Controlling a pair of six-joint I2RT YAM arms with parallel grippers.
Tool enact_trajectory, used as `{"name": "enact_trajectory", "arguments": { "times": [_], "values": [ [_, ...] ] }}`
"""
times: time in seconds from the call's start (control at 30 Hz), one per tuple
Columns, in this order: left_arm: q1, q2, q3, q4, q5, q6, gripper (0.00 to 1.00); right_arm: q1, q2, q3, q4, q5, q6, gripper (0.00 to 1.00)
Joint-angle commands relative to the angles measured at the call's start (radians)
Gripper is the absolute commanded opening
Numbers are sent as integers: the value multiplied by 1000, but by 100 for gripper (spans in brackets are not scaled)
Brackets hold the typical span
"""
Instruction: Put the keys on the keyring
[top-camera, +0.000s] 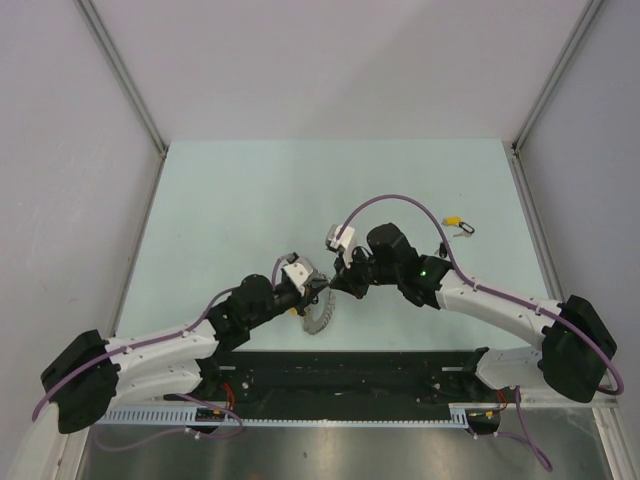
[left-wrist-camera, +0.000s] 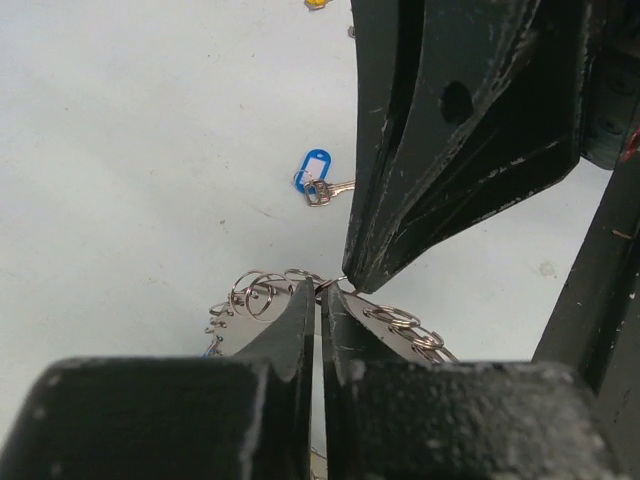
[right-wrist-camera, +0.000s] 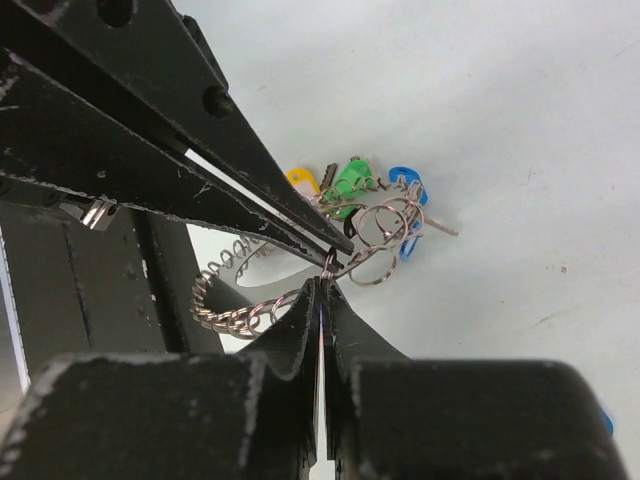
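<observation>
- The left gripper (left-wrist-camera: 318, 296) is clenched. Its two fingers are pressed together with only a hairline slit between them, and they pinch a thin wire loop of the keyring (right-wrist-camera: 232, 320) right at the tips.
- The right gripper (right-wrist-camera: 322, 292) is clamped as well, fingers flush against each other, nipping the same short stretch of wire.
- The two grippers meet nose to nose. The right one's tips come down onto the left one's tips from above in the left wrist view, touching or very nearly so.
- The keyring sits directly under and around both sets of tips. Its ribbed, chain-like band curves away to the left of the right gripper's fingers and passes beneath the left gripper. Small wire loops of it show on either side of the left gripper's fingertips.
- A bunch of keys (right-wrist-camera: 350, 182) with yellow, green and blue tags lies just beyond the right gripper's tips, slightly to their right. Two round split rings overlap it. It is not clear whether these keys are already threaded onto the band.
- A blue-tagged key (left-wrist-camera: 316, 172) lies flat and alone on the pale table (top-camera: 240, 200). It is out ahead of the left gripper's tips and apart from the ring.
- A yellow-tagged key (top-camera: 454, 219) with a black loop lies well away from both grippers, on the far side of the right arm.
</observation>
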Motion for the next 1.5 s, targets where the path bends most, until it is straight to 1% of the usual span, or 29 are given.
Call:
{"name": "enact_trajectory", "arguments": {
  "times": [0.0, 0.03, 0.07, 0.13, 0.23, 0.27, 0.3, 0.4, 0.5, 0.57, 0.7, 0.87, 0.9, 1.0, 1.13, 1.3, 1.47],
  "values": [
    [-5, -26, -7, 83, -20, 5, 0, 16, -33, 41, 35, 11, 34, 0],
    [-5, -26, -7, 78, -20, 5, 0, 15, -34, 38, 40, 20, 42, 0],
    [-5, -29, -4, 72, -20, -36, 0, 15, -39, 35, 46, 26, 50, 4],
    [-5, -33, -2, 68, -28, -59, 0, 12, -48, 19, 73, 35, 71, 8],
    [-5, -39, 0, 57, -28, -111, 0, 9, -59, 1, 122, 83, 96, 23],
    [-5, -40, 0, 52, -28, -134, 0, 9, -64, -4, 131, 98, 111, 34],
    [-5, -42, 0, 49, -55, -147, 1, 9, -67, -10, 150, 115, 113, 37],
    [-5, -46, 4, 32, -65, -186, 0, 10, -94, -44, 194, 184, 160, 47],
    [-5, -53, 9, 14, -88, -223, 0, 16, -122, -79, 236, 259, 194, 53],
    [-5, -57, 7, 9, -92, -237, 0, 18, -143, -120, 272, 275, 209, 54],
    [-5, -62, 6, 2, -94, -253, 1, 32, -172, -206, 363, 314, 255, 54],
    [-5, -59, 9, -6, -94, -265, 0, 73, -168, -287, 501, 383, 280, 54],
    [-7, -59, 10, -9, -94, -265, 0, 82, -163, -309, 521, 432, 280, 54],
    [-5, -56, 12, -14, -94, -271, 0, 113, -154, -335, 599, 495, 271, 52],
    [-5, -54, 13, -15, -94, -276, 1, 144, -136, -375, 700, 540, 248, 49],
    [-7, -53, 13, -15, -96, -277, 0, 156, -94, -378, 744, 565, 226, 46],
    [-5, -54, 15, -17, -97, -279, 0, 157, -64, -378, 759, 552, 222, 44]
  ]
}}
